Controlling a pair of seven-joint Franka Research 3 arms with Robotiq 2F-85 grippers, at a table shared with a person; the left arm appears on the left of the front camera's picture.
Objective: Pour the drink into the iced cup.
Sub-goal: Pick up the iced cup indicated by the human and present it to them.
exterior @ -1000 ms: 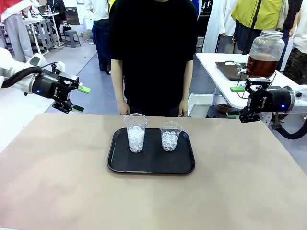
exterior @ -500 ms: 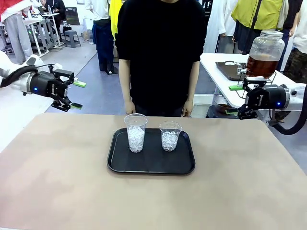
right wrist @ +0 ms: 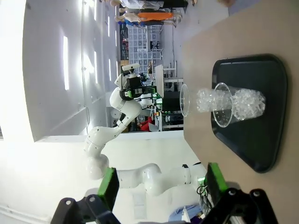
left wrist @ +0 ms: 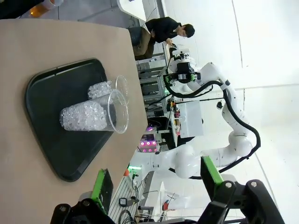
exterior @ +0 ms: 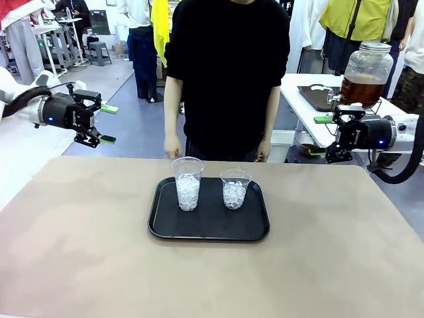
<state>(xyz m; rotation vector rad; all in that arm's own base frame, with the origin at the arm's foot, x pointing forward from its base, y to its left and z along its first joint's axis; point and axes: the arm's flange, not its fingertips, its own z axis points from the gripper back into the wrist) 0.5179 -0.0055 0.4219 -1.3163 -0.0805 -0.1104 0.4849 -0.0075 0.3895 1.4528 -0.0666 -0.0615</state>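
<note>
Tan table [exterior: 79, 252] across the lower frame. At its centre, black tray [exterior: 209, 232] bearing two clear cups side by side, close but apart. On the left, tall cup [exterior: 187, 183], upright, packed with ice [exterior: 188, 192] to well over half its height. On the right, short cup [exterior: 235, 187], upright, iced to a similar share of its wall. Seen sideways from the left wrist, same tray [left wrist: 56, 154] with both cups, tall one nearer.

Upper left, past the table's edge, left gripper [exterior: 108, 124] hovering, green pads spread wide, nothing between them. Upper right, right gripper [exterior: 320, 137] likewise spread wide and empty, fingers pointing toward frame centre.

Beyond the far edge, centre frame, person [exterior: 225, 73] in black, hands hanging just above the table's rim.

Farther back at upper right, white side table [exterior: 298, 86] with glass jar [exterior: 368, 63], small tap on its left side. Inside, amber-brown drink [exterior: 361, 93] filling the lower part, well apart from both cups.
</note>
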